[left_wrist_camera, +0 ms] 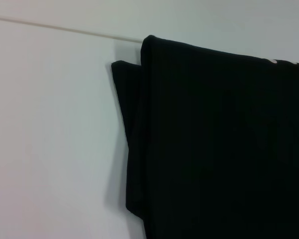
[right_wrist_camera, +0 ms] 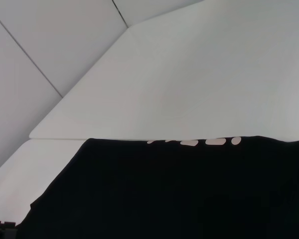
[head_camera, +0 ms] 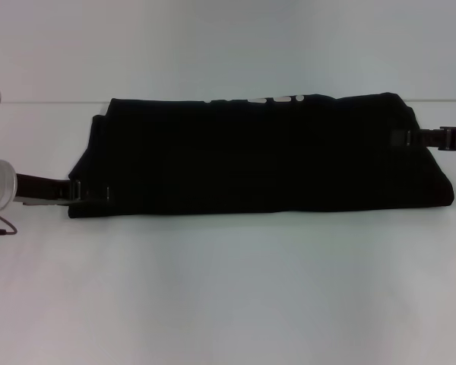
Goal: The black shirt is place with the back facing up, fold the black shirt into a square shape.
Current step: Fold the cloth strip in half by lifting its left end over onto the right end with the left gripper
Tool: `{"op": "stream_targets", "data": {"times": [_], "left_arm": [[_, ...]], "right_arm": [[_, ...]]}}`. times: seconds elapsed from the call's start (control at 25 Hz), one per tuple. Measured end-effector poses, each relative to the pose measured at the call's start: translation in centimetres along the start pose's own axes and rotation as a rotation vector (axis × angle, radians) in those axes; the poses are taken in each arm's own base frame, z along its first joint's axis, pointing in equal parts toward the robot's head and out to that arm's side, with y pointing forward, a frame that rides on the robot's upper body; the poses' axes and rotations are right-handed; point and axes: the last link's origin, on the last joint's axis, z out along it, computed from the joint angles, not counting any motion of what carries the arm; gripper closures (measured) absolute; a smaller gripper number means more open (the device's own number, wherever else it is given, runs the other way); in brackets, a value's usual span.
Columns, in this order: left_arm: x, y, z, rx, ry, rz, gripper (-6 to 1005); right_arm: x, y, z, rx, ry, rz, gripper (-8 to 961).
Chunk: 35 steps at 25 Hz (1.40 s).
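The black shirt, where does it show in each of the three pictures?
Head view: the black shirt lies folded into a wide band across the middle of the table.
Left wrist view: it fills the right side, layered edges showing.
Right wrist view: it covers the lower part.
Shared landmark: the white marks along its far edge, also in both wrist views.

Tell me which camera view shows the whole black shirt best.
The head view: the black shirt lies entire there as a wide folded band on the white table, both ends visible. The left wrist view shows only one layered end, the right wrist view only an edge with white marks.
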Motion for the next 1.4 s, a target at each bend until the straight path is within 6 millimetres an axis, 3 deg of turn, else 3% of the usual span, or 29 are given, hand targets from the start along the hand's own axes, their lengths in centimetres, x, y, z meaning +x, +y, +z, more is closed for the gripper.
{"op": "stream_targets", "data": {"times": [0.4, 0.76, 1.16, 1.4], "left_arm": [[0.0, 0.7, 0.7, 0.036, -0.029, 0.093, 52], [0.4, 0.4, 0.4, 0.046, -0.016, 0.09, 463], [0.5, 0.2, 0.3, 0.053, -0.015, 0.097, 708], [0.6, 0.2, 0.3, 0.059, -0.007, 0.106, 931]], "right_arm": [[0.5, -0.2, -0.3, 0.005, 0.001, 0.008, 278], [0.6, -0.4, -0.4, 0.008, -0.001, 0.013, 284], [1.2, -1.5, -1.4, 0.054, 0.001, 0.044, 283], [2.0, -2.8, -2.4, 0.11, 0.003, 0.075, 283]]}}
